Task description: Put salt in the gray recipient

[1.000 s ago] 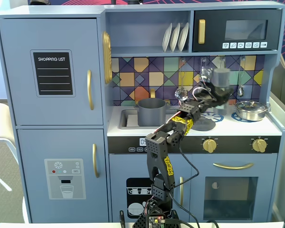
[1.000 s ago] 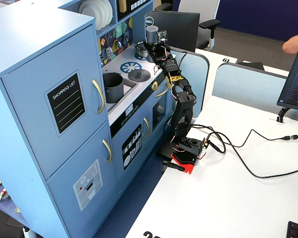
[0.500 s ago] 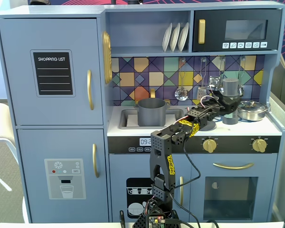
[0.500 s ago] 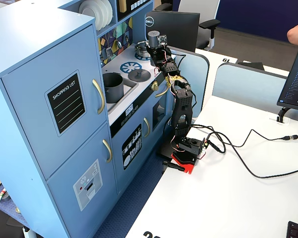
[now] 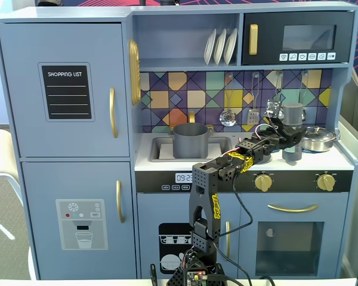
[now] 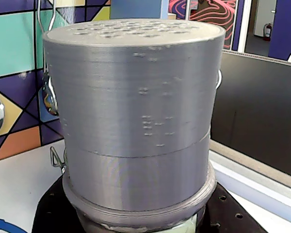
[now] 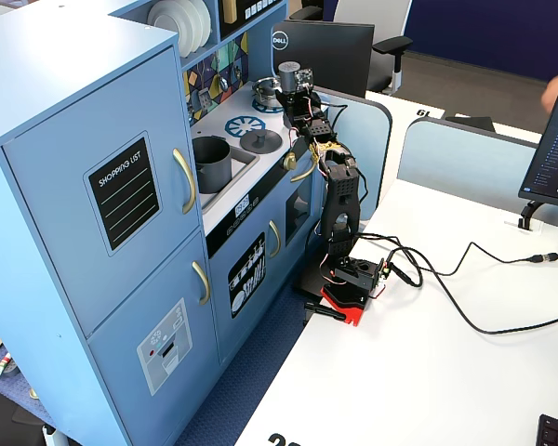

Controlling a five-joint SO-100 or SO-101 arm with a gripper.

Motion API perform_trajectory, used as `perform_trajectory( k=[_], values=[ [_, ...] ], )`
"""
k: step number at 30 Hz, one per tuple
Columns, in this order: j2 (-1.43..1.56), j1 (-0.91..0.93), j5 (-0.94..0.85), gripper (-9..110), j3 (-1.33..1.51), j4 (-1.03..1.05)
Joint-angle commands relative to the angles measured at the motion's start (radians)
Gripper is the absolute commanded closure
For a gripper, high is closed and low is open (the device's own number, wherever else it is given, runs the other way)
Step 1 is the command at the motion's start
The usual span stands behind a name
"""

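Note:
The salt shaker point(image 5: 293, 113) is a gray cylinder with a perforated top. It stands upright in my gripper point(image 5: 289, 130) above the right side of the toy stovetop. In the wrist view the shaker point(image 6: 136, 107) fills the frame, with a strip of pale green label at the bottom. The black jaws of my gripper point(image 6: 140, 221) hug its middle on both sides. In a fixed view from the side the shaker point(image 7: 289, 73) is held over the stove by the gripper point(image 7: 295, 90). The gray recipient point(image 5: 191, 140) stands in the sink to the left, apart from the arm, and also shows in that side view point(image 7: 210, 159).
A flat gray lid with a knob point(image 5: 292, 154) lies on the stovetop under the gripper. A shiny silver pan point(image 5: 318, 139) sits at the right. Utensils point(image 5: 228, 116) hang on the tiled back wall. Plates point(image 5: 221, 46) stand on the shelf above.

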Motion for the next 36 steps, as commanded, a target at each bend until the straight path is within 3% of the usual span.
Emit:
perform_trajectory(
  k=[1,16,21,25,27,36],
  values=[
    [0.02,0.003,0.02,101,-0.008,-0.031],
    [0.006,-0.008,0.035,100,0.048,-0.058],
    [0.014,0.0,0.064,86,0.06,-0.058],
    [0.026,0.012,-0.006,60,0.083,-0.057],
    [0.035,0.017,-0.057,56,0.095,-0.055],
    [0.153,0.031,0.031,40,0.138,-0.029]
  ],
)
